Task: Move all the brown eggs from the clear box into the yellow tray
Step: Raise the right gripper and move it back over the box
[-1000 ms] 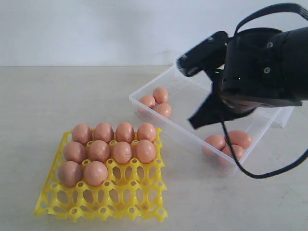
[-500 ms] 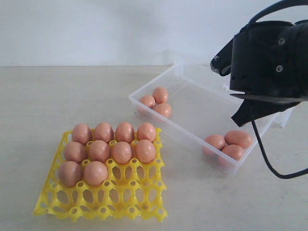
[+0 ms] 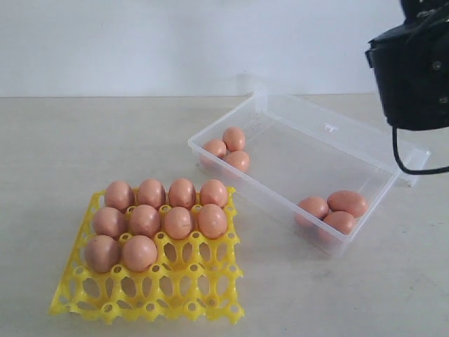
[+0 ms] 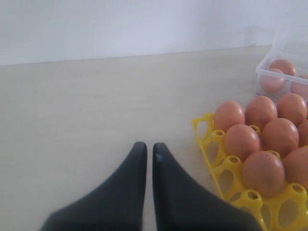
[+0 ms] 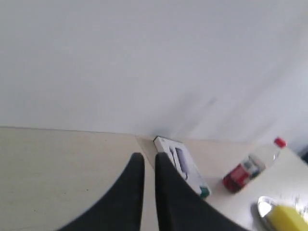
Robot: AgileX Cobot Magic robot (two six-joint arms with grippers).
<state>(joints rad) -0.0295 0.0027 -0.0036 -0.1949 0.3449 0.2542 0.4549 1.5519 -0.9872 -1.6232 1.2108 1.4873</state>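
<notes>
Several brown eggs (image 3: 161, 217) fill the far cups of the yellow tray (image 3: 175, 291) at the front left. The clear box (image 3: 280, 202) lies open behind it to the right. It holds three brown eggs in its far left corner (image 3: 231, 147) and three in its near right corner (image 3: 333, 210). My left gripper (image 4: 147, 147) is shut and empty, low over the table beside the yellow tray (image 4: 211, 144) and its eggs (image 4: 262, 171). My right gripper (image 5: 147, 156) is shut on nothing and faces away from the box. Only the right arm's black body (image 3: 414, 70) shows in the exterior view, high at the right.
The box's clear lid (image 3: 337, 130) lies folded back behind it. In the right wrist view, a white carton (image 5: 183, 166), a bottle with a red label (image 5: 245, 173) and a yellow object (image 5: 286, 216) sit on the table by the wall.
The right arm has lifted up and swung to the right, away from over the clear box. The eggs, tray and box have not moved.
</notes>
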